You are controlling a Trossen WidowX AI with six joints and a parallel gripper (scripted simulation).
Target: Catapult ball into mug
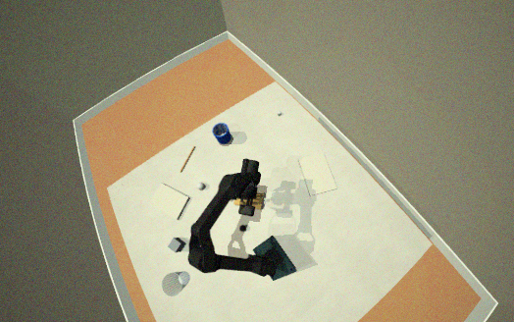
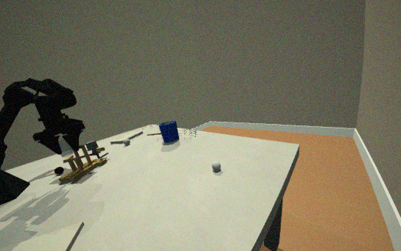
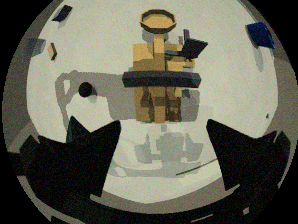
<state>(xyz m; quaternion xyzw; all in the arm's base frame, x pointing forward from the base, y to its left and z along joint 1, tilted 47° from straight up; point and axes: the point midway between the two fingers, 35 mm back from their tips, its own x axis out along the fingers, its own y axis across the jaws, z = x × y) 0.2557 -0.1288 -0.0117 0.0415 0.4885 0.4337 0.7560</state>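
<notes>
The tan catapult stands mid-table; its round cup looks empty in the wrist view. A dark bar crosses its frame, and a dark angled piece sits at its side. A black ball lies on the table beside the catapult. The blue mug stands upright farther off. My gripper is open and empty, pointing down over the catapult's end away from the cup. The arm hides part of the catapult in the top view.
A grey ball and a pale ball lie apart. A pencil, a grey block, a clear cylinder, a flat white panel and a small tan block lie around.
</notes>
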